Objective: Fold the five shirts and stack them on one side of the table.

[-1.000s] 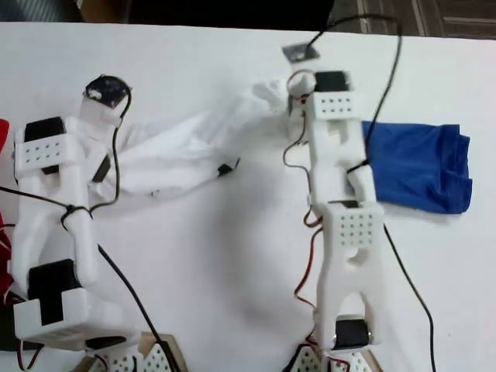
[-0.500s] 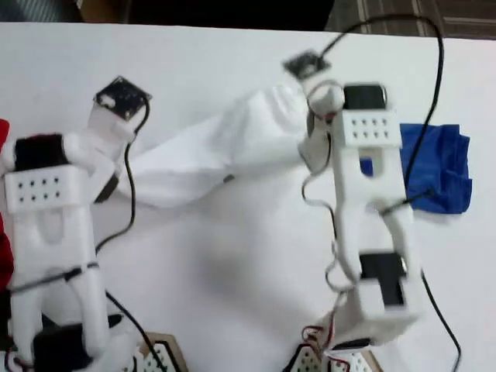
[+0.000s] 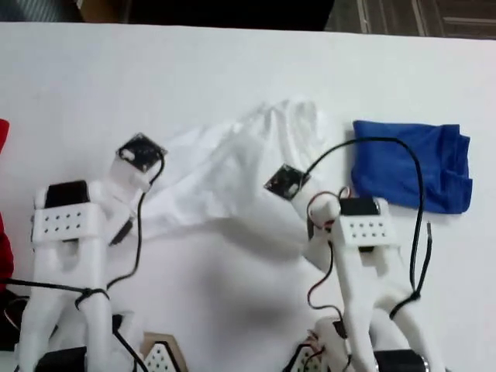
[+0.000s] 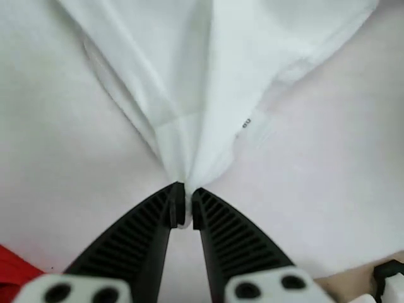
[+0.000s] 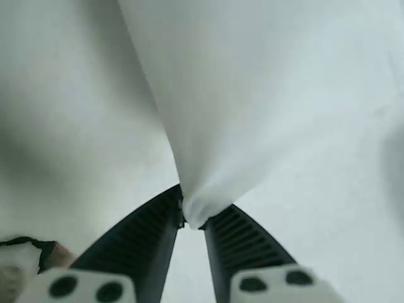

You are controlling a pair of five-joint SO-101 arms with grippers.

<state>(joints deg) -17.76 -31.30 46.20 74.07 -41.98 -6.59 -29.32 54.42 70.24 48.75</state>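
Pinching white shirt [image 3: 232, 167] in left gripper [image 4: 183, 211] and right gripper [image 5: 192, 218], both clamped on cloth, just beside blue shirt [image 3: 411, 163]. Pull both ends level and taut before laying flat, apart from blue shirt.

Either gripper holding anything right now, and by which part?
Both hold the white shirt: the left gripper pinches a bunched edge, the right gripper a gathered fold of cloth. Which part of the garment each is, I cannot tell.

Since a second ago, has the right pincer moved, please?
Yes; the right pincer pulled back toward my side of the table, still holding the white shirt.
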